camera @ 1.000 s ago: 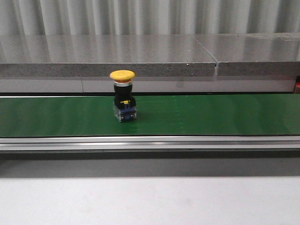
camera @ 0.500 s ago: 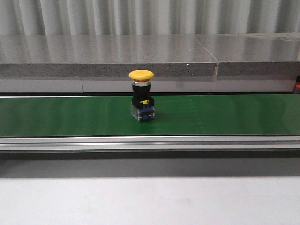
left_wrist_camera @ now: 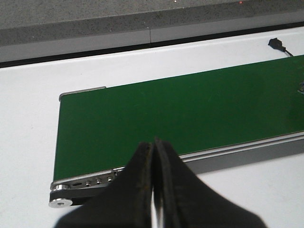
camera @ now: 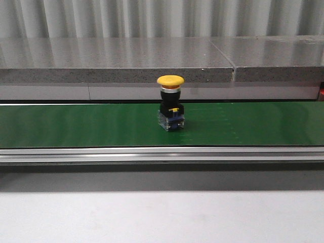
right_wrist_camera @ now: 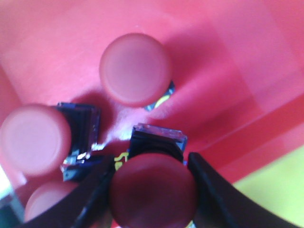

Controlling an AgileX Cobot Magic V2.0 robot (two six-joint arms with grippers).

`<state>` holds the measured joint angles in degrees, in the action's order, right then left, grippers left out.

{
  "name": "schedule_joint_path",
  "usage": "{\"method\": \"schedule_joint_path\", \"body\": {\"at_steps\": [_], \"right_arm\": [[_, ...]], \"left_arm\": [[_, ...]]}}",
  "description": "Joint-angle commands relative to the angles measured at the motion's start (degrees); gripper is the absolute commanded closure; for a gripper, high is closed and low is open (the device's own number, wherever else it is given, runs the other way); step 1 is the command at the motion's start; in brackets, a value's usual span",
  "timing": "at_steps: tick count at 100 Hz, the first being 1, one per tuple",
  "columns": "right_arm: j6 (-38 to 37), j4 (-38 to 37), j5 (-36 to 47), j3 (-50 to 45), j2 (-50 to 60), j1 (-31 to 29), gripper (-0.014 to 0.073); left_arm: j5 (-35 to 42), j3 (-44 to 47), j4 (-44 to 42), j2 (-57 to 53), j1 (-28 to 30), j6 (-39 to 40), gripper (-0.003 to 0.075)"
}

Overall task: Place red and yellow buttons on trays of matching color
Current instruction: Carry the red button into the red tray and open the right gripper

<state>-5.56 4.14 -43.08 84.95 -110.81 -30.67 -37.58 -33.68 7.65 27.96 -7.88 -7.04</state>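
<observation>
- Right now, the red mushroom-capped plastic push button (right_wrist_camera: 153, 190) sits between the right gripper (right_wrist_camera: 151, 197) fingers, which are clamped on its cap from both sides, low over the glossy red plastic tray (right_wrist_camera: 247, 66).
- Beside that held button, three more red-capped buttons already rest in the red tray: one (right_wrist_camera: 136, 69) just beyond it, one (right_wrist_camera: 34, 139) off to its side, and a third (right_wrist_camera: 45, 203) only partly visible.
- Judging from this, the step in hand is setting the held button down in the red tray; it should be lowered until its black base (right_wrist_camera: 157, 137) stands on bare tray floor, clear of the neighbours, before the fingers part.
- A yellow surface (right_wrist_camera: 273, 190) shows just past the red tray's edge, probably the other tray.
- Further out, the yellow mushroom-capped push button (camera: 170, 109) stands upright on the green conveyor belt (camera: 66, 124), about mid-belt, with nothing touching it.
- The left gripper (left_wrist_camera: 154, 190) has its fingers pressed together, holding nothing, hovering over the near end of the belt, well apart from the yellow button.
</observation>
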Motion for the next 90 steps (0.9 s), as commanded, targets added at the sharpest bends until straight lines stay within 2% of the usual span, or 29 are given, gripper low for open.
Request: {"method": "schedule_joint_path", "body": {"at_steps": [1,16,23,33,39,60,90], "right_arm": [[-0.39,0.00,3.32,1.70,1.86,-0.42,0.0502],[-0.39,0.23,3.45,1.70,1.07,-0.42,0.0472],[-0.39,0.23,3.68,1.70,1.07,-0.42,0.0368],[-0.39,0.28,3.73,1.70,1.07,-0.42,0.0155],[-0.39,0.28,3.75,1.70,1.14,-0.42,0.0091],[-0.10,0.17,4.31,1.63,3.00,-0.42,0.0085],[1.40,-0.59,4.80,-2.24,12.78,-0.42,0.0085]], "left_arm": [[4.15,-1.44,0.30,0.28,-0.40,-0.08,0.0740],[4.15,-1.44,0.30,0.28,-0.40,-0.08,0.0740],[4.15,-1.44,0.30,0.28,-0.40,-0.08,0.0740],[4.15,-1.44,0.30,0.28,-0.40,-0.08,0.0740],[4.15,-1.44,0.30,0.28,-0.40,-0.08,0.0740],[4.15,-1.44,0.30,0.28,-0.40,-0.08,0.0740],[4.15,-1.44,0.30,0.28,-0.40,-0.08,0.0740]]}}
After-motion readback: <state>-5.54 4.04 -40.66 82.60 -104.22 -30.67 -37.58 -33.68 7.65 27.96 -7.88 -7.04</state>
